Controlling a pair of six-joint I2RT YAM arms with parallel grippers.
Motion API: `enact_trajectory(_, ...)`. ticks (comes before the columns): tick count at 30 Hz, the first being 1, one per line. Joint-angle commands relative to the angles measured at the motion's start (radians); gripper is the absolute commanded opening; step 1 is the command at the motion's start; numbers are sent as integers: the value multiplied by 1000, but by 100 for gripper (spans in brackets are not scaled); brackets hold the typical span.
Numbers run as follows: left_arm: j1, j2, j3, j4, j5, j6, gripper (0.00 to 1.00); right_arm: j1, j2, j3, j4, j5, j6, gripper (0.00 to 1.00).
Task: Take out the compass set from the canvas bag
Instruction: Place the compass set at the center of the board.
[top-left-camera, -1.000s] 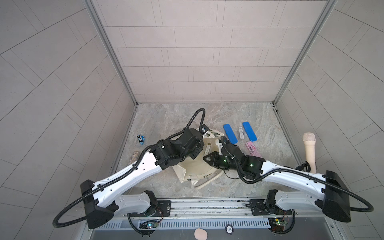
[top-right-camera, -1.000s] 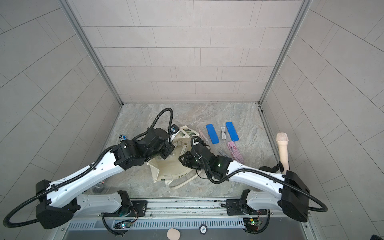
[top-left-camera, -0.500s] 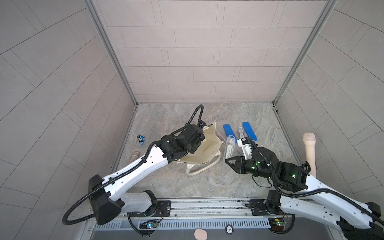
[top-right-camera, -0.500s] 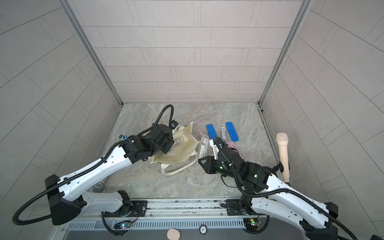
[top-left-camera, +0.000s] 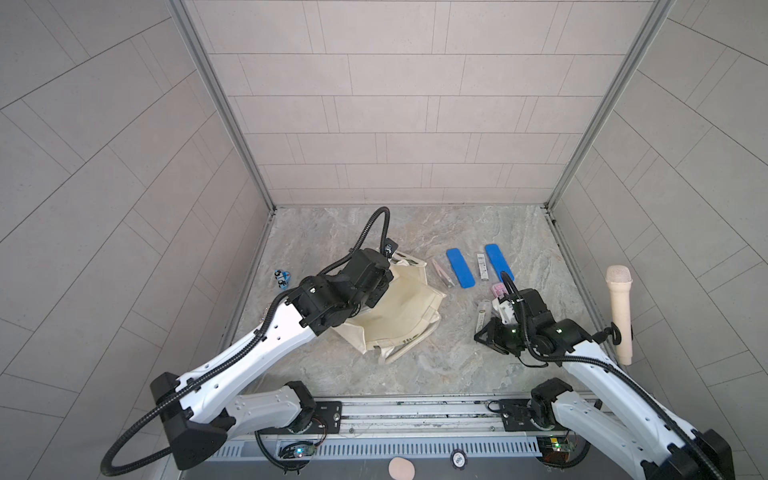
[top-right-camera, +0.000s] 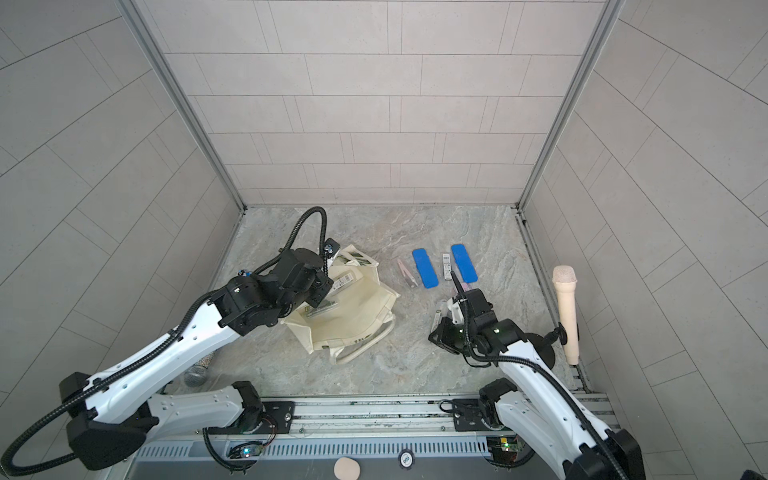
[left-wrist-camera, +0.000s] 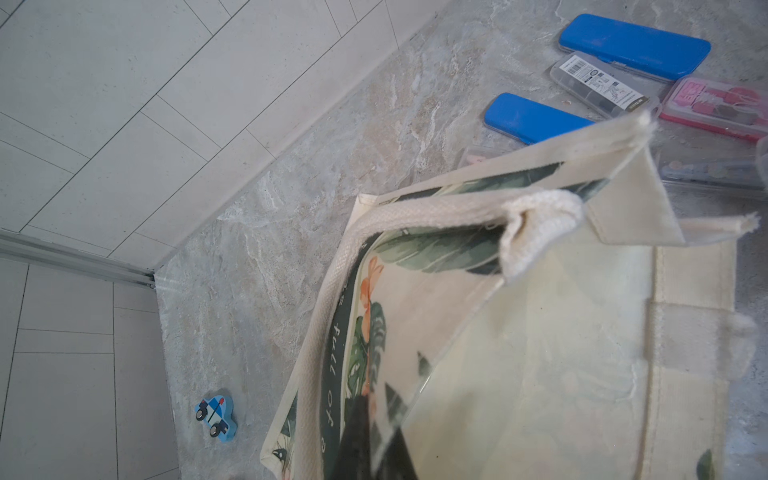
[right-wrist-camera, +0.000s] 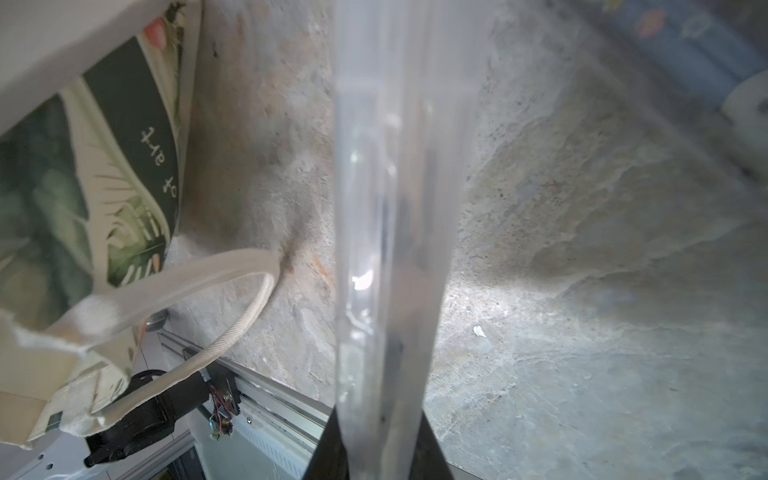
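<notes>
Compass set (right-wrist-camera: 386, 249), clear case with blurred contents, clamped in my right tool (right-wrist-camera: 380, 457); my left tool (left-wrist-camera: 374, 444), tips hidden behind cloth, pinches the canvas bag (top-left-camera: 403, 307).

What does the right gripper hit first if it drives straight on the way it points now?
Most likely the bare table: the right gripper, shut on the clear case, looks angled down at stone. The canvas bag lies off to the side. Height above the table is hard to judge.
</notes>
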Motion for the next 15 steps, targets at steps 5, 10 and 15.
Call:
enact_trajectory(5,5,-19,26,-1,13,-2,0,-20,273,79,-25,-133,-266,13)
enact_trajectory(10,5,-16,16,12,22,-2,0,-20,422,208,-100,-81,-412,14)
enact_trajectory(15,6,-13,16,12,25,-2,0,-20,555,296,-148,-27,-474,12)
